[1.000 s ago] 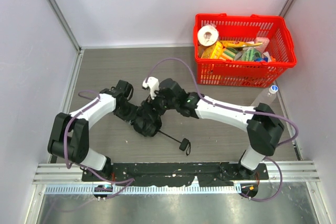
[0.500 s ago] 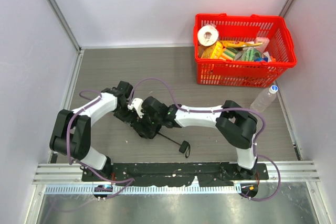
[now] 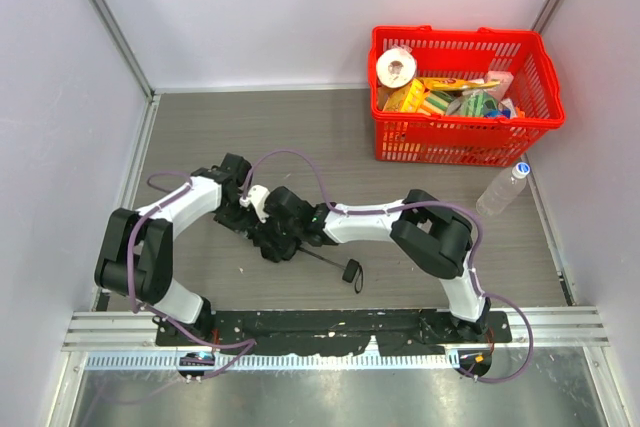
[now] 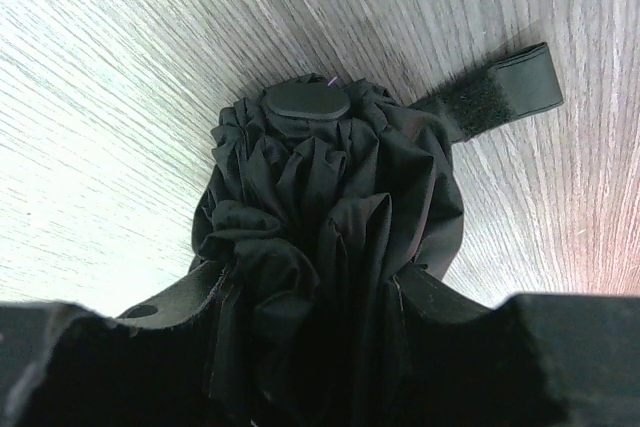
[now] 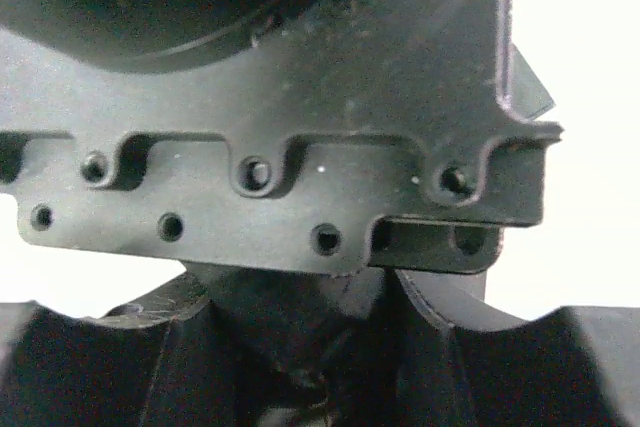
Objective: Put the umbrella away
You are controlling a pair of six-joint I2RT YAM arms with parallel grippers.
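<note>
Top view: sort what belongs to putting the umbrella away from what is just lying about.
For the job: umbrella; left pincer, gripping it; right pincer, close against it.
Lying about: red basket of odds and ends; plastic bottle beside it.

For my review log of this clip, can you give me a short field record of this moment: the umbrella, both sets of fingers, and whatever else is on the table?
umbrella: collapsed, fabric bunched, lying on the table
handle: on the table, toward the near edge
strap: loose, flat on the table
left fingers: closed on the fabric
right fingers: beside the left ones; grip unclear, view blocked
basket: red, far right, holding goods
bottle: clear, near the basket
stowing: not done
</note>
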